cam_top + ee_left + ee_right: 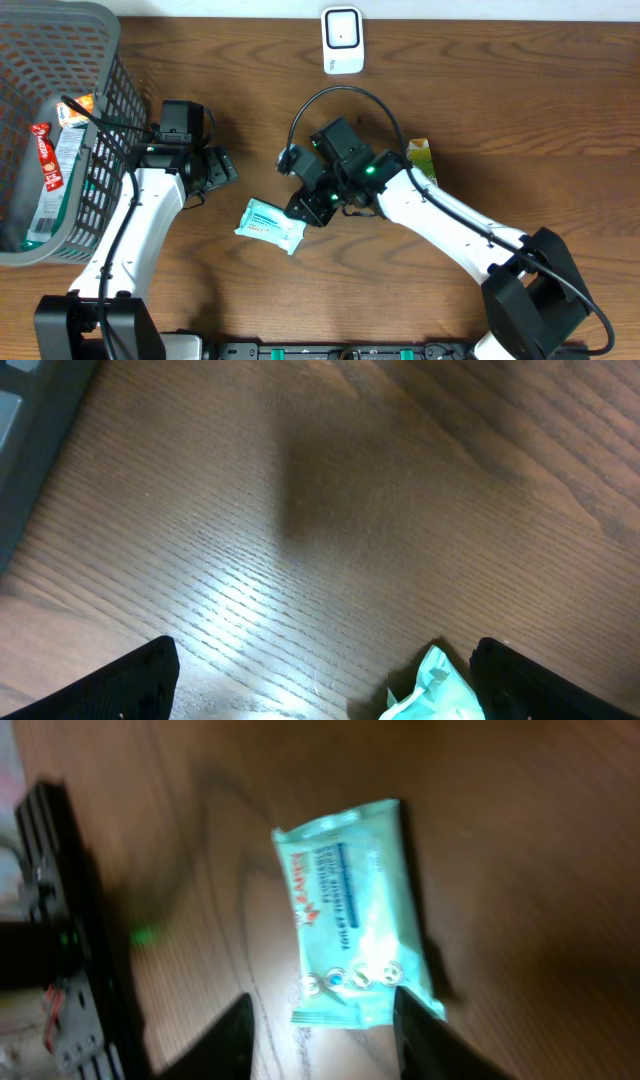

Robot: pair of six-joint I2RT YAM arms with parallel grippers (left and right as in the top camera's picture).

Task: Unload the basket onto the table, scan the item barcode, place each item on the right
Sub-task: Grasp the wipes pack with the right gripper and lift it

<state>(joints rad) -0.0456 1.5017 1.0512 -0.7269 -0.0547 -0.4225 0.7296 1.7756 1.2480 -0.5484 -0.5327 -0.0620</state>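
Note:
The item, a teal wipes packet (270, 224), lies flat on the wooden table. No barcode shows on its upper face. My right gripper (306, 208) hovers at the packet's right end. In the right wrist view the jaws (322, 1040) stand apart, the packet (352, 910) reaches in between them, and the right finger (418, 1038) overlaps its near corner. The white scanner (342, 40) stands at the table's far edge. My left gripper (222, 168) is open, up and left of the packet. In the left wrist view a packet corner (436, 692) sits beside its right finger (545, 682).
A grey mesh basket (112, 100) holding several packaged goods fills the far left. A green packet (422, 158) lies right of my right arm. Bare wood stretches between the scanner and both grippers.

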